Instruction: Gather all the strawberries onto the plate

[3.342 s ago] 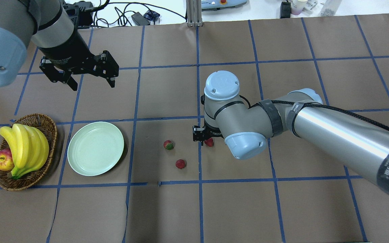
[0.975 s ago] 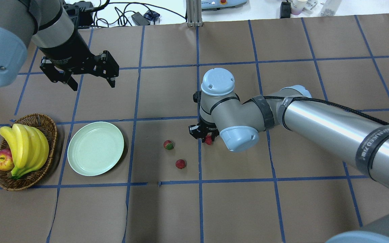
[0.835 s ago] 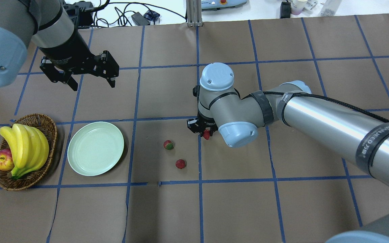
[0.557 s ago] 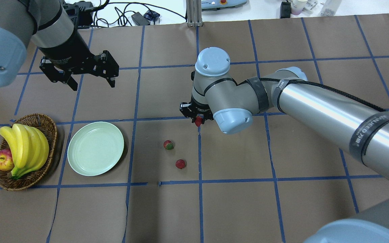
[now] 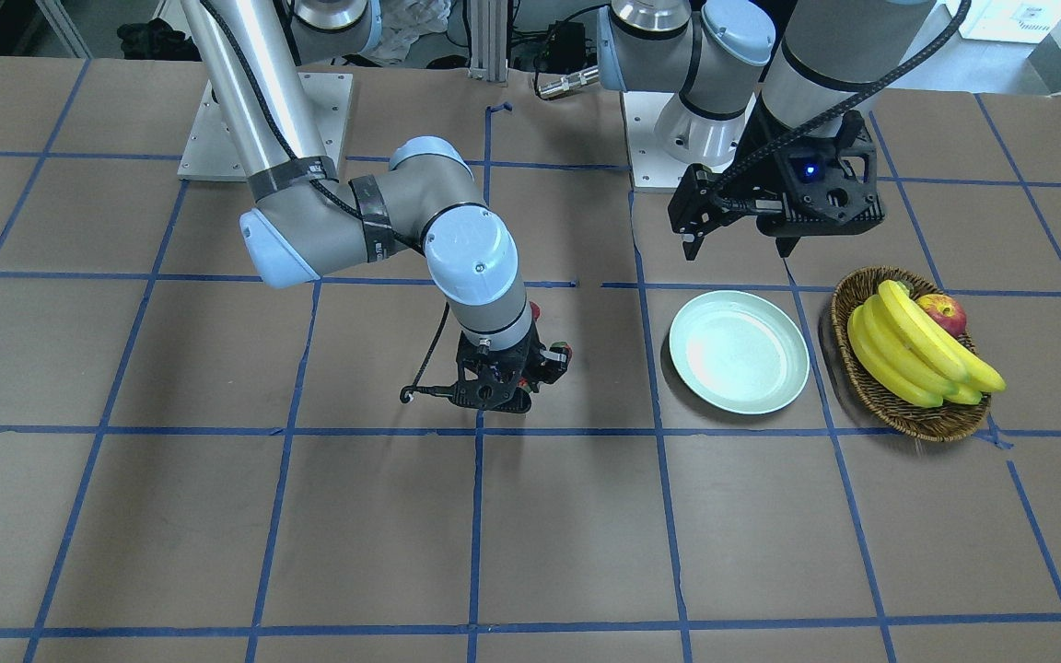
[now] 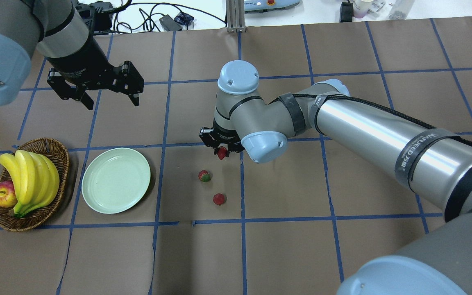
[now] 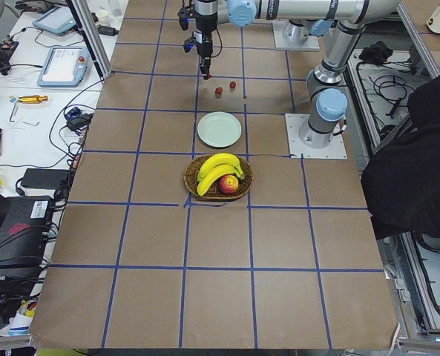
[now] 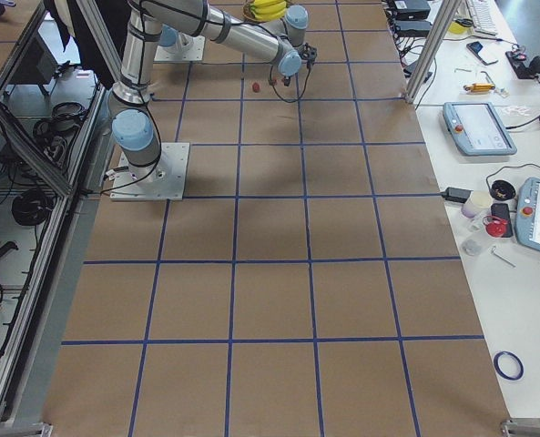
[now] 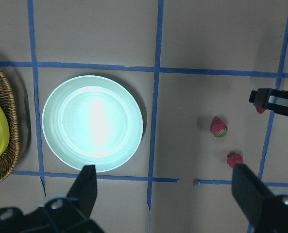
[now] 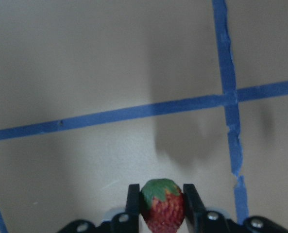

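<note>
My right gripper (image 6: 221, 153) is shut on a strawberry (image 10: 162, 208) and holds it above the table, right of the plate. The held berry (image 6: 222, 153) shows red between the fingers (image 10: 132, 199). Two more strawberries lie on the brown paper, one with a green cap (image 6: 205, 176) and one nearer the robot (image 6: 218, 199). They also show in the left wrist view (image 9: 218, 127) (image 9: 234, 159). The mint-green plate (image 6: 116, 180) is bare. My left gripper (image 6: 113, 104) is open and empty, hovering beyond the plate.
A wicker basket (image 6: 62, 152) with bananas (image 6: 31, 180) and a red apple (image 6: 3, 194) stands just left of the plate. Blue tape lines grid the brown table. Cables and gear lie past the far edge.
My right gripper has moved left with the strawberry, from right of the two lying berries to beyond them. The left arm has not moved.
</note>
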`<state>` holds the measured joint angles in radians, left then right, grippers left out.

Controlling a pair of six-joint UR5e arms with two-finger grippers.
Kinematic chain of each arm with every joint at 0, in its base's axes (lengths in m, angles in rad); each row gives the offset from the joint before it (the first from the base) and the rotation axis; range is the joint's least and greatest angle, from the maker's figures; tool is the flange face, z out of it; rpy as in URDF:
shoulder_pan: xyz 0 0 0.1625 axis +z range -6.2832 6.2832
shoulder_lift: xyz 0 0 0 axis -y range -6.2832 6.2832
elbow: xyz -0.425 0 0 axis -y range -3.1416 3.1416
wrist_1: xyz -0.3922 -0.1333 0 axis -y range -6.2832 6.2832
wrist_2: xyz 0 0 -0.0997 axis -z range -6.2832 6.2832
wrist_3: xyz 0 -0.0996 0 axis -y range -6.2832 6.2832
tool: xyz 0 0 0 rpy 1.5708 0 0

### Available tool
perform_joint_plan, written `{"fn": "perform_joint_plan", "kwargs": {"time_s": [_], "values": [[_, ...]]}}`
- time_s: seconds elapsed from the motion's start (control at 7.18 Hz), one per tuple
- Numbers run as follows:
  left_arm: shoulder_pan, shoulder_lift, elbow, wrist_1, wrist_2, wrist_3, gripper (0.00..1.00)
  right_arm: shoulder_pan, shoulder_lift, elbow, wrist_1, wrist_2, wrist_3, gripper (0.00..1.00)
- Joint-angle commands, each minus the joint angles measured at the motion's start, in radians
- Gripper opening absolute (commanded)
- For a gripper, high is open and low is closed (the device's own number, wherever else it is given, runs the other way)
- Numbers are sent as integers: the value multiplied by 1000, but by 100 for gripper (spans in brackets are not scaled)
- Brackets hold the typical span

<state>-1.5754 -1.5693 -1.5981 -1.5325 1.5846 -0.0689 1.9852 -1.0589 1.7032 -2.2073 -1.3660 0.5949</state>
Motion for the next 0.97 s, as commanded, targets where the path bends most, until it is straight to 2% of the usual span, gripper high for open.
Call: {"fn": "perform_joint_plan", "kwargs": {"time_s": [0.0, 0.14, 0.28, 0.42, 0.7, 0.84], "values": [[0, 0, 1, 0, 0, 0, 100, 1, 13, 9, 69, 71, 6, 0], [0, 0, 0, 0, 0, 1, 100, 1, 13, 9, 67, 88, 6, 6], [0, 0, 1, 0, 0, 1, 100, 1, 11, 13, 67, 88, 8, 55], [0, 0, 1, 0, 0, 1, 100, 0, 8, 19, 67, 88, 8, 100], [0, -1, 3, 0, 0, 1, 100, -6, -44, 13, 80, 68, 6, 100], [0, -1, 3, 0, 0, 1, 100, -58, -121, 9, 151, 39, -4, 100]]}}
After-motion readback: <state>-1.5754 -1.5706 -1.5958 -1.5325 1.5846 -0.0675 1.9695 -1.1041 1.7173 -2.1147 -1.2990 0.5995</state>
